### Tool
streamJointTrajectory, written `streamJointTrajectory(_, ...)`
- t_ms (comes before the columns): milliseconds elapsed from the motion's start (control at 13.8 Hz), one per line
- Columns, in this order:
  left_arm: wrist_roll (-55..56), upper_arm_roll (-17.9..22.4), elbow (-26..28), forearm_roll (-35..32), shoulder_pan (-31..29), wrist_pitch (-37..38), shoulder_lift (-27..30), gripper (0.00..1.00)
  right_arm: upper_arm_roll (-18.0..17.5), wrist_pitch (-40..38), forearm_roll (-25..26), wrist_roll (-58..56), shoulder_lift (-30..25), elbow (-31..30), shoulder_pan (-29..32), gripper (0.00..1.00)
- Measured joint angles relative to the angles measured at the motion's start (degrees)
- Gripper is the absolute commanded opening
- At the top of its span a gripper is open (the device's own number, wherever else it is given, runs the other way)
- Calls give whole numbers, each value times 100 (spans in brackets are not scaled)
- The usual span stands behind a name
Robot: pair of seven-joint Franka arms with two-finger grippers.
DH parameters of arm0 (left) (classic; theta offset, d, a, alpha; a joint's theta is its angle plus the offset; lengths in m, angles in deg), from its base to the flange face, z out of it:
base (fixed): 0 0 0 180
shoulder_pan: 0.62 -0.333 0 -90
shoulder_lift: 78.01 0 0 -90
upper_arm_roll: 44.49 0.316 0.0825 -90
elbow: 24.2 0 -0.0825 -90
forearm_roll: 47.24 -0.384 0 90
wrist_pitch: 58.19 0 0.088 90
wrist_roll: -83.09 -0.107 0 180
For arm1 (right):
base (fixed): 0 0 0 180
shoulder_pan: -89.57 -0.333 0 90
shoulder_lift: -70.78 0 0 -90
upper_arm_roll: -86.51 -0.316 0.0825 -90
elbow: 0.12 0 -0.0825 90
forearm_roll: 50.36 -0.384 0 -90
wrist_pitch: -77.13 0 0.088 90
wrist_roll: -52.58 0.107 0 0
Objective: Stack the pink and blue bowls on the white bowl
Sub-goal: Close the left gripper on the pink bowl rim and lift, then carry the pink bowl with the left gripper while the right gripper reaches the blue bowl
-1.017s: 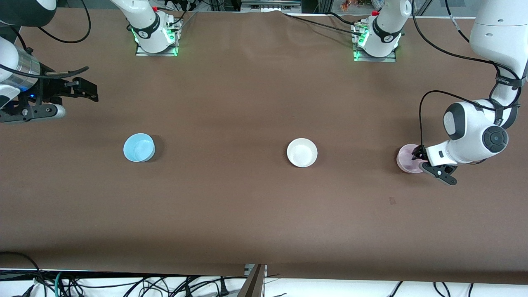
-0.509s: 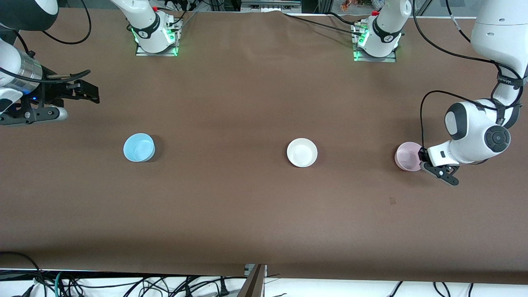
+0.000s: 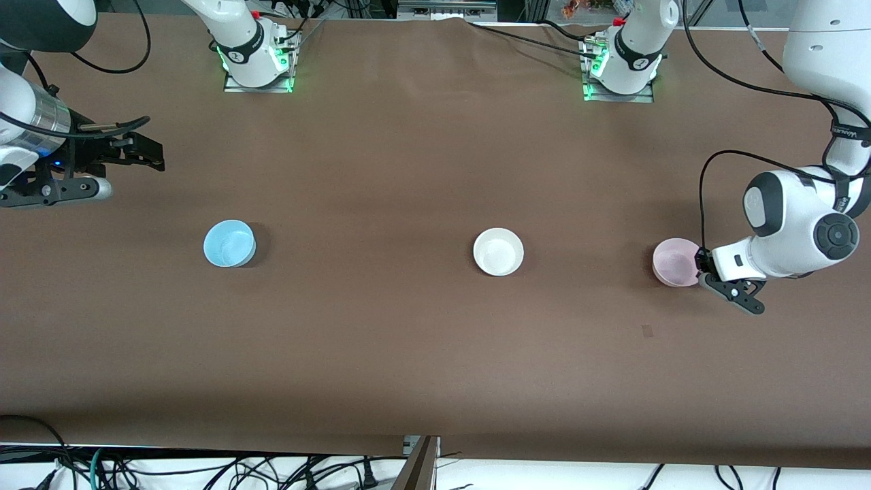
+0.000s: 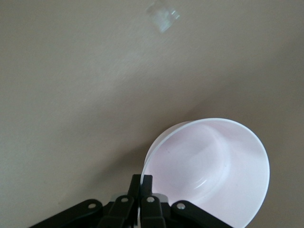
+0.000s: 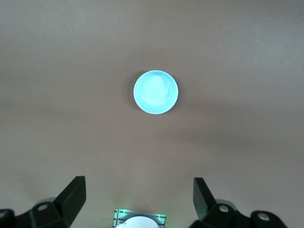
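Observation:
The pale pink bowl (image 3: 674,263) is near the left arm's end of the table. My left gripper (image 3: 701,267) is shut on its rim, on the side toward that end. In the left wrist view the two fingers (image 4: 146,179) pinch the thin wall of the pink bowl (image 4: 211,166), which looks tilted. The white bowl (image 3: 499,251) sits upright mid-table. The sky blue bowl (image 3: 229,243) sits toward the right arm's end and shows in the right wrist view (image 5: 156,92). My right gripper (image 3: 151,154) is open and empty, above the table near that end (image 5: 137,186).
Brown cloth covers the table (image 3: 381,340). The two arm bases (image 3: 258,64) (image 3: 620,71) stand with green lights along the edge farthest from the front camera. Cables hang beyond the edge nearest that camera.
My left wrist has risen slightly, its fingers now shut on the pink bowl's rim rather than open. The bowl shifted slightly. My right gripper barely moved.

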Motion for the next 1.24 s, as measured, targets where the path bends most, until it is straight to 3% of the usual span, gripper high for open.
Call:
streamJointTrajectory(291,1605,-878,-711,11,29,1228,18,0,0,1,0,0,11,0,0,100)
streamJointTrajectory(581,3902,-1844,-854,17,241,1495,21,0,5,2,1,0,17,0,5,100)
streamJointTrajectory(945,5628,-1999,-1117,147,1233,1477,-206,0,20,82,5,5,128,-3,43,100)
streamJointTrajectory(1235,5829,-1993,-1385,147,1438,1458,-565,0,79,646,10,15,308,-232,226,100)
